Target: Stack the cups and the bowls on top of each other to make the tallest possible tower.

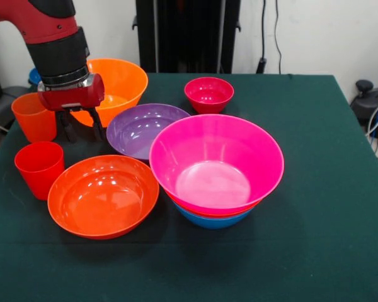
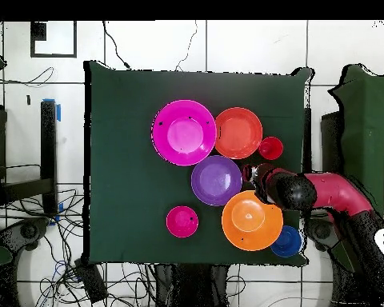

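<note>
Hiding most of the ribbed orange cup (image 1: 33, 116) overhead, the arm is reaching down beside the purple bowl (image 1: 144, 129). The gripper (image 1: 80, 128) is hanging with fingers spread, seemingly grasping nothing. The tower (image 1: 215, 170) is sitting just beside the purple bowl, all rims facing up: only slivers of red-orange and blue are peeking under the pink bowl (image 1: 216, 160).

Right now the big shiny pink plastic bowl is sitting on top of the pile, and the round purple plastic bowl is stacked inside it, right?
Not quite. The front view shows the round purple plastic bowl sitting by itself on the table, empty, beside the pile. The big shiny pink plastic bowl does top the pile, with nothing inside it.
</note>
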Controlling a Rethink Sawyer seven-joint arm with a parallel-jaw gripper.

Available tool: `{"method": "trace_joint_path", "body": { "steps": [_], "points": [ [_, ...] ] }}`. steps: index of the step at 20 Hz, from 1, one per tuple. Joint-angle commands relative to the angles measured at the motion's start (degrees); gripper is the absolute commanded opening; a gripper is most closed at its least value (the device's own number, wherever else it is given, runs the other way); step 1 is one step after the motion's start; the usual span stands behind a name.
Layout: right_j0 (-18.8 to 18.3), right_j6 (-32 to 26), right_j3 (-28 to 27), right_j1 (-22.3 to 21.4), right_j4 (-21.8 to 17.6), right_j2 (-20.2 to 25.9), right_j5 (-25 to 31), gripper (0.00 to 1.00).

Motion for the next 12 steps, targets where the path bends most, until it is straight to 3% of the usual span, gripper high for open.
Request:
{"method": "trace_joint_path", "body": {
  "steps": [1,12],
  "points": [
    [1.41,-14.72,1.15,3.54,-0.27,-4.32,6.47,1.00],
    [1.23,-12.86,3.84,4.81,-0.27,-5.73,5.13,1.00]
  ]
}}
